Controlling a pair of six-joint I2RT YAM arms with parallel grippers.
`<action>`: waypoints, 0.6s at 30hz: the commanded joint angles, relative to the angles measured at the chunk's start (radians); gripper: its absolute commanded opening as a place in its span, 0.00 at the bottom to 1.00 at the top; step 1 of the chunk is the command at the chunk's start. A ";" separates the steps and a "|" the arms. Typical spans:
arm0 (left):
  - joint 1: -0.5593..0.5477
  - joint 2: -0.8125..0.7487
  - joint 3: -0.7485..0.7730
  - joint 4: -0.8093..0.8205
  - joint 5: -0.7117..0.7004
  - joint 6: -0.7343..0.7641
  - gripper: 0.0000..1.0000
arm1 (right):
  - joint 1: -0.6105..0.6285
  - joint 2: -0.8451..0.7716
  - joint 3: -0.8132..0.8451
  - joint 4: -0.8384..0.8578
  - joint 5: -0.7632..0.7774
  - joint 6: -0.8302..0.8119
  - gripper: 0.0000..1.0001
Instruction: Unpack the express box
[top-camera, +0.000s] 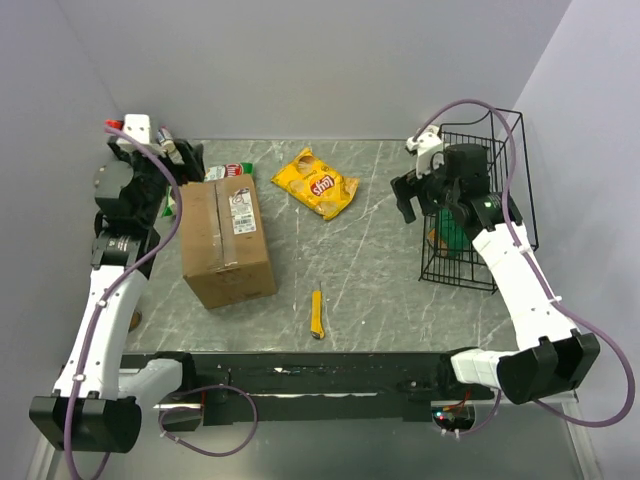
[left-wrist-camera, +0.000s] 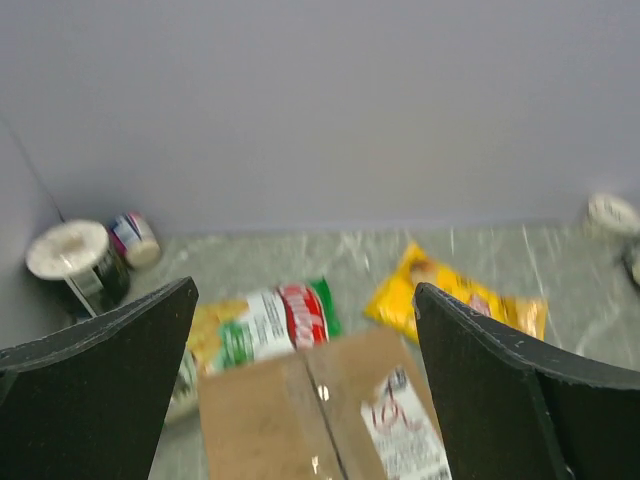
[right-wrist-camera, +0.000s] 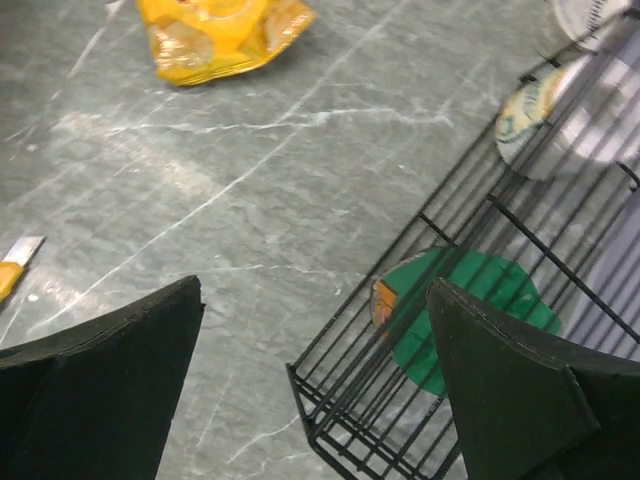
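The express box (top-camera: 225, 240), a brown carton with a taped seam and a white label, lies shut on the left of the table. In the left wrist view its far end (left-wrist-camera: 290, 420) shows below and between my fingers. My left gripper (top-camera: 168, 200) (left-wrist-camera: 305, 290) hovers by the box's back left corner, open and empty. Over at the right, my right gripper (top-camera: 405, 197) (right-wrist-camera: 315, 285) hangs open and empty by the left side of the black wire basket (top-camera: 480, 200) (right-wrist-camera: 400, 400).
A yellow chips bag (top-camera: 315, 183) (left-wrist-camera: 455, 295) (right-wrist-camera: 220, 35) lies behind the middle. A red-green packet (top-camera: 230, 171) (left-wrist-camera: 265, 325) touches the box's far end. A yellow knife (top-camera: 317, 313) (right-wrist-camera: 15, 260) lies near the front. Two cans (left-wrist-camera: 75, 255) stand back left. A green item (right-wrist-camera: 470, 300) sits in the basket.
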 joint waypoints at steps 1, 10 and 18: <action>-0.008 -0.035 0.027 -0.114 0.159 0.070 0.96 | 0.060 -0.005 0.020 -0.017 -0.133 -0.062 1.00; -0.022 -0.095 0.024 -0.407 0.445 0.280 0.96 | 0.356 0.102 -0.054 -0.094 -0.276 -0.117 1.00; -0.022 -0.301 -0.083 -0.669 0.415 0.569 0.96 | 0.458 0.237 -0.164 -0.023 -0.170 0.154 0.96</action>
